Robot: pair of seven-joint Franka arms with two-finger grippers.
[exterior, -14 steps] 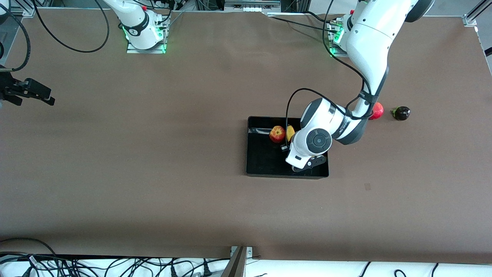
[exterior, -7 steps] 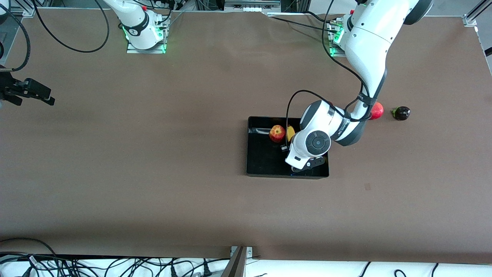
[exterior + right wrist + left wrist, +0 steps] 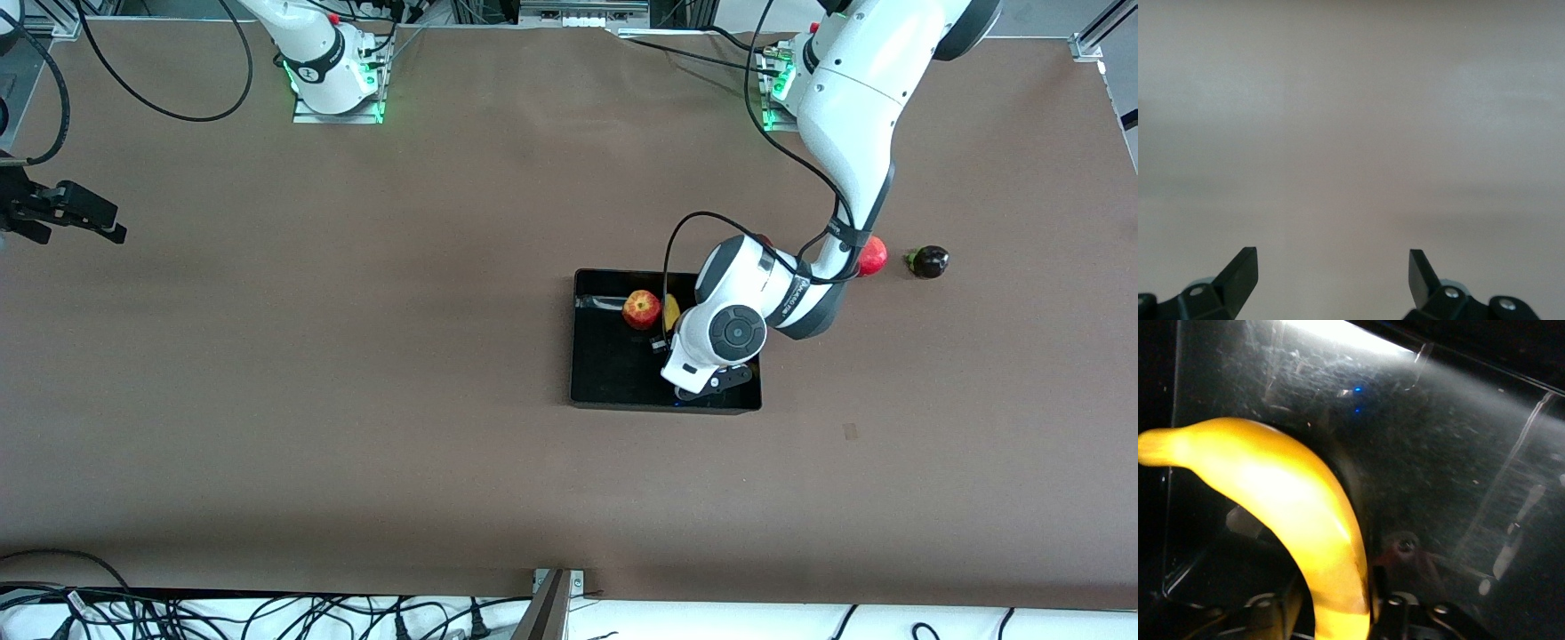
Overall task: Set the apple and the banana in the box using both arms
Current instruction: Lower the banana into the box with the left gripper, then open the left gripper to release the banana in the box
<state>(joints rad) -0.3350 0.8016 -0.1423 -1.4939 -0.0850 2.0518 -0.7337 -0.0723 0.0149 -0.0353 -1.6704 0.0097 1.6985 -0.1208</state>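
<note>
Front view: arm (image 3: 782, 298) lettering unreadable.

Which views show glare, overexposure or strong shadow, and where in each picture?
Left wrist view: the long yellow banana is overexposed, nearly white at its middle, and a bright glare band crosses the black glossy plastic box's wall. Front view: light is even, with only soft shadows on the brown table. Right wrist view: the bare surface looks pale and washed out.
</note>
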